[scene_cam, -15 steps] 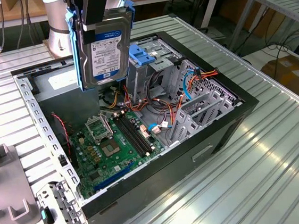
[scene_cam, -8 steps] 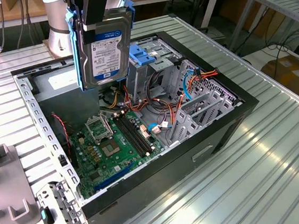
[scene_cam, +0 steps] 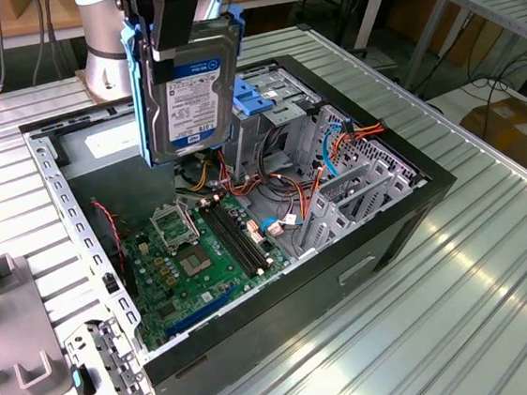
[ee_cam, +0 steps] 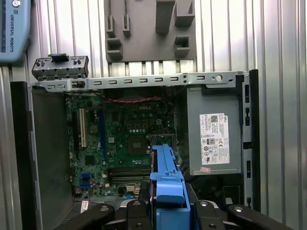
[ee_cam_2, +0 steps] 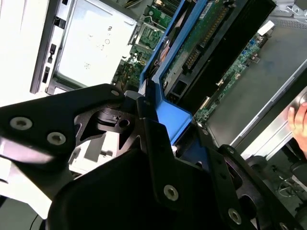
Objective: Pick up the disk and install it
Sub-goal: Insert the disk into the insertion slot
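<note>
Pincer (ee_cam: 168, 208) clamped on the blue bracket (ee_cam_2: 178, 119) at the top edge of the disk (scene_cam: 186, 88), which hangs upright above the open computer case (scene_cam: 394, 231), over the motherboard (scene_cam: 198, 251). I judge it dense, rigid and shock-sensitive; the bracket edges are the safest hold.

My arm (scene_cam: 101, 45) was a pale grey cylinder, and its joint cap (ee_cam: 12, 28) was light blue with white lettering. The gripper (ee_cam: 168, 206) was matte black, built of flat angular link plates (ee_cam_2: 62, 115) dotted with silver screws (ee_cam_2: 56, 138).
</note>
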Robot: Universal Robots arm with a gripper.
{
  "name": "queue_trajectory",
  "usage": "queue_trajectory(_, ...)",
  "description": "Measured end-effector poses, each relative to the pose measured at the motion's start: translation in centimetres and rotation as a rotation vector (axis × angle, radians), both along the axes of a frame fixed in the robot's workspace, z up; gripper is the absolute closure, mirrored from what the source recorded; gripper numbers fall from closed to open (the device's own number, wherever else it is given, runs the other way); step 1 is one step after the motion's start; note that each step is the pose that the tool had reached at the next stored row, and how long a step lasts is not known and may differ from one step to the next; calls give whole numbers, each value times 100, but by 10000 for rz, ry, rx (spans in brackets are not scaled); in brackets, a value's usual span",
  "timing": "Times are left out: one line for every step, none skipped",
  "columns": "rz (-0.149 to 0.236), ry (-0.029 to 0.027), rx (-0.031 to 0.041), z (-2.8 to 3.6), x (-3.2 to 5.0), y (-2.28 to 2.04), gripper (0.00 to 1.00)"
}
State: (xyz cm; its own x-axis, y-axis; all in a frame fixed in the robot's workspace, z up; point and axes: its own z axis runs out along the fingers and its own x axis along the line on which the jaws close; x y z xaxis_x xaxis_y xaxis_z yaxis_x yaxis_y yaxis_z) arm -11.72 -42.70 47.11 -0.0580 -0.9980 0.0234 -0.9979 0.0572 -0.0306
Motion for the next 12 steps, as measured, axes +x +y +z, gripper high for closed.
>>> queue_trajectory(0, 0, -3, 0, 0, -19, 63)
queue_trajectory(0, 0, -4, 0, 0, -30, 63)
queue_trajectory(0, 1, -7, 0, 0, -47, 63)
queue_trajectory(0, 0, -8, 0, 0, -60, 63)
queue_trajectory(0, 0, -11, 0, 0, -75, 63)
queue_trajectory(0, 1, -14, 0, 0, -84, 63)
queue_trajectory(0, 1, -15, 0, 0, -90, 63)
queue_trajectory(0, 0, -17, 0, 0, -96, 63)
queue_trajectory(0, 0, -19, 0, 0, -103, 63)
queue_trajectory(0, 0, -21, 0, 0, -111, 63)
queue_trajectory(0, 0, -23, 0, 0, -117, 63)
queue_trajectory(0, 0, -25, 0, 0, -125, 63)
